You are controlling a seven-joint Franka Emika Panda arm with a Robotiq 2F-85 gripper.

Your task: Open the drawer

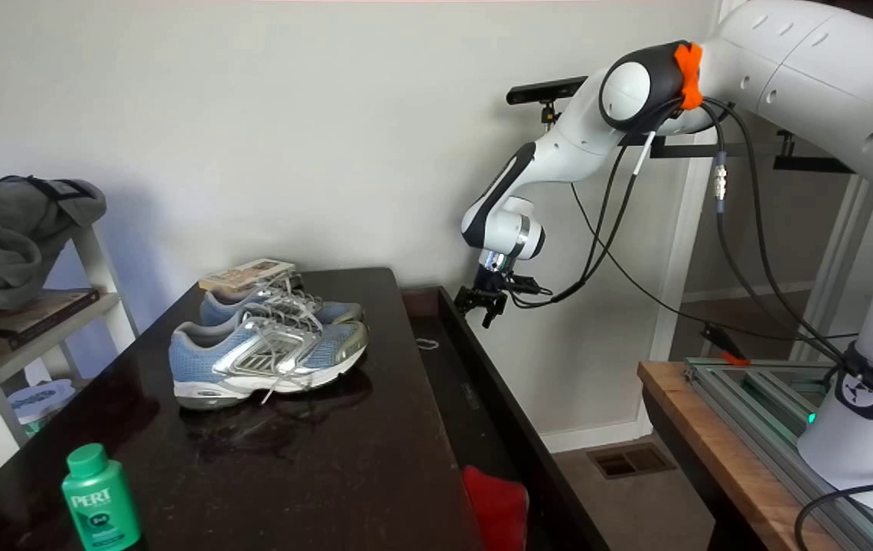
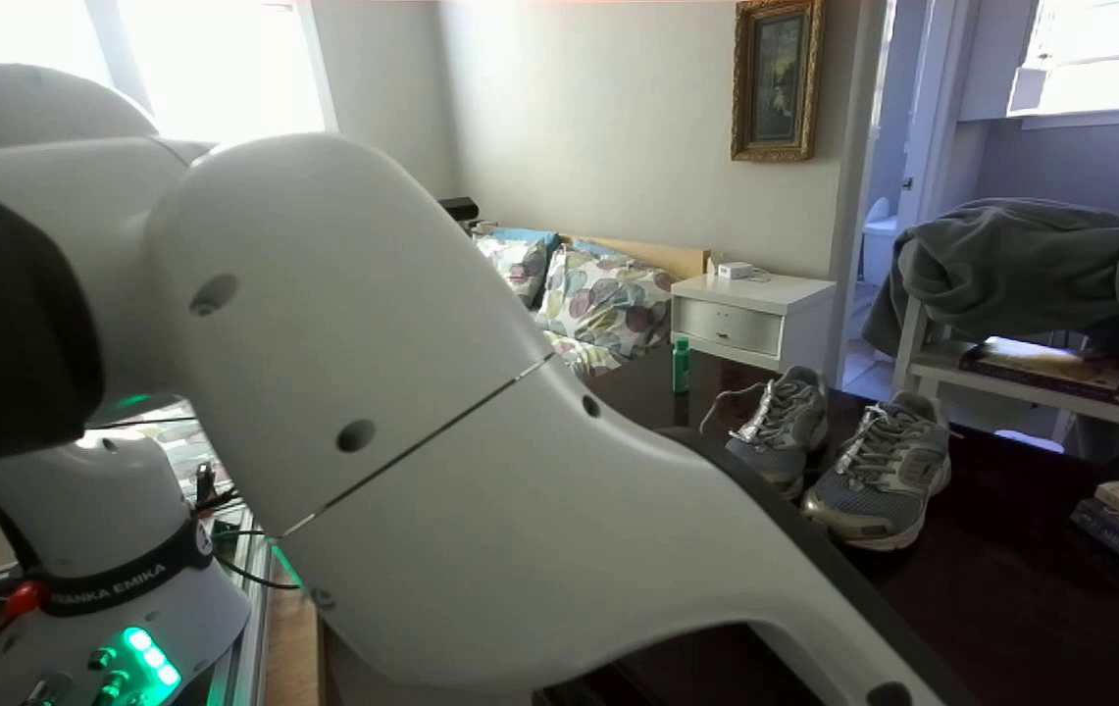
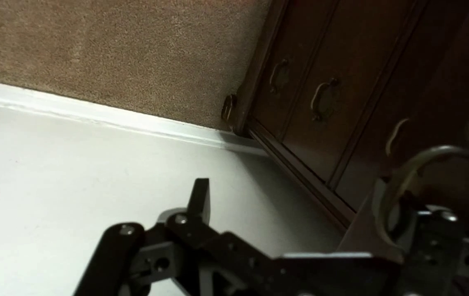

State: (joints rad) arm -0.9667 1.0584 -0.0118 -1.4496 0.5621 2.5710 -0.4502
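Drawer (image 1: 516, 417), long, shallow, near-black: stood pulled out along the robot-side long edge of the surface (image 1: 314, 474); opening judged largely done. Held a red item (image 1: 499, 509), kind uncertain.

End effector (image 1: 476, 312): fingers (image 3: 202, 197) spread, beside the drawer front, near the surface's robot-side corner by the wall (image 1: 329, 153). In the wrist view one finger overlapped a brass-coloured handle (image 3: 444, 150); whether it was hooked inside the loop could not be told.

Hazards, as judged:
Snag: a finger inside the loop could drag the drawer along on withdrawal.
Overpull: no stop was visible; further pulling could tip the drawer clean out.
Skew: force applied only at the wall end could rack the drawer and jam it.
Scrape: the wall stood near; a sideways exit could meet it.
Cables (image 1: 565, 294): hung slack beside the end effector; liable to catch.
Topple: a jolt could upset the green bottle (image 1: 102, 497), which stood nearer the surface's opposite long edge.
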